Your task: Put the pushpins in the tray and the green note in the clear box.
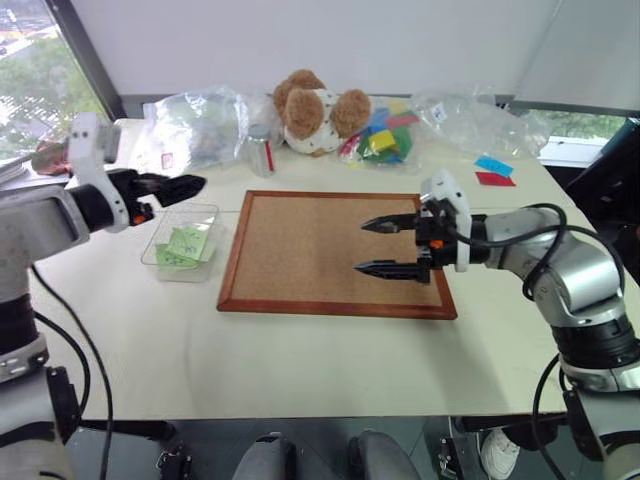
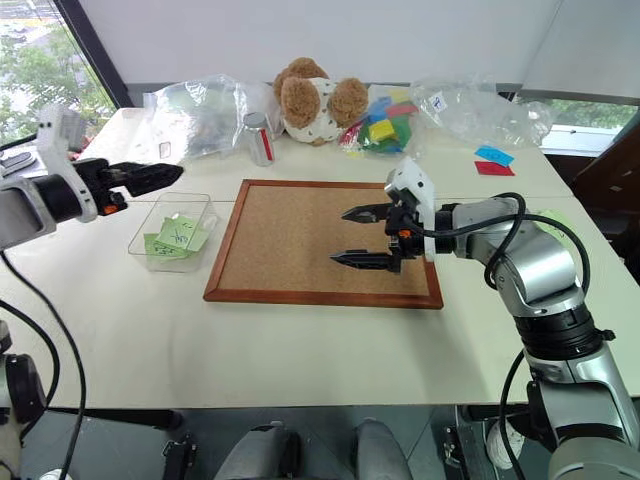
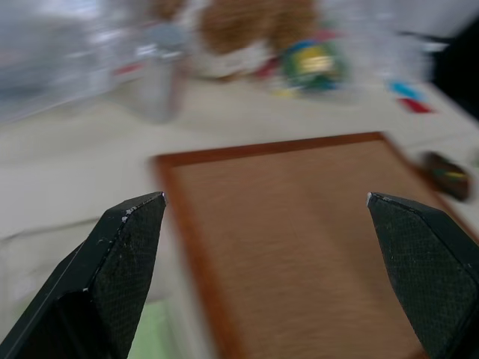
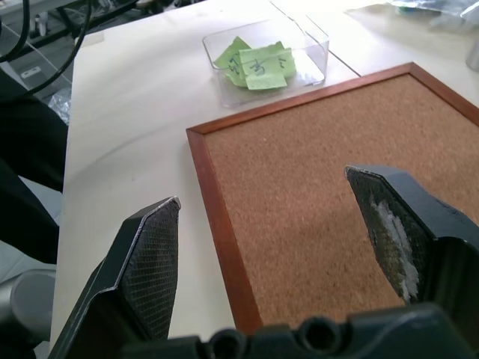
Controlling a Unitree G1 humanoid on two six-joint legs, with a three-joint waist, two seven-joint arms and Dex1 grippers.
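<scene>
A small clear plastic box point(image 1: 181, 243) with rounded corners sits on the cream table point(image 1: 330, 360), just left of a large wood-framed corkboard point(image 1: 335, 252). Several light-green square paper notes point(image 1: 186, 244) lie inside it, at least one with a dark scribble, so the green note appears to be delivered. The corkboard's surface looks bare. A small dark reddish-brown dish point(image 3: 446, 175), probably the tray, shows blurred beyond the board's right edge in the left wrist view; whether pushpins lie in it cannot be told.

The risks from here, as a judgement: the left end effector point(image 1: 178, 186) hangs above the box's far left corner, and a low sweep could clip the light box's wall and tip the notes out. Any pushpins remaining are too small to find in these views, so a grasp could miss or scatter them across the table.

The left end effector is spread wide, its two black fingers point(image 3: 120, 262) well apart, gripping nothing and touching nothing. The right end effector point(image 1: 392, 246) hovers over the right part of the corkboard, pointing left, its fingers also parted wide and empty.
</scene>
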